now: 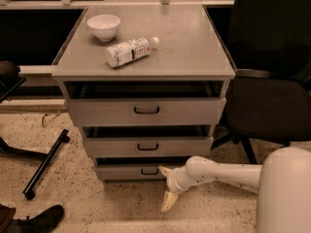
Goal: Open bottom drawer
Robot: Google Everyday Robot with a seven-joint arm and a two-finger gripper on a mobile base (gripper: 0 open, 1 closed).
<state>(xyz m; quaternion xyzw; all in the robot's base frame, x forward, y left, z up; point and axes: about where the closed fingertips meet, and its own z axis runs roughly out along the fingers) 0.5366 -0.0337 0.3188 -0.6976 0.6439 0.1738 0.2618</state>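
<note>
Saw a speckled floor [97,203] under a grey drawer cabinet [194,47], white bowl [103,26] and toppled plastic bottle [130,51] on top. Found the bottom drawer [121,172] lowest of three. Noted the gripper [166,186] just right of its black handle [149,171], spread wide, holding nothing.

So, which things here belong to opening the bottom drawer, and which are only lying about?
For the job: bottom drawer, its black handle, gripper low beside that handle, fingers apart.
Just lying about: white bowl, plastic bottle on its side, office chair.
</note>
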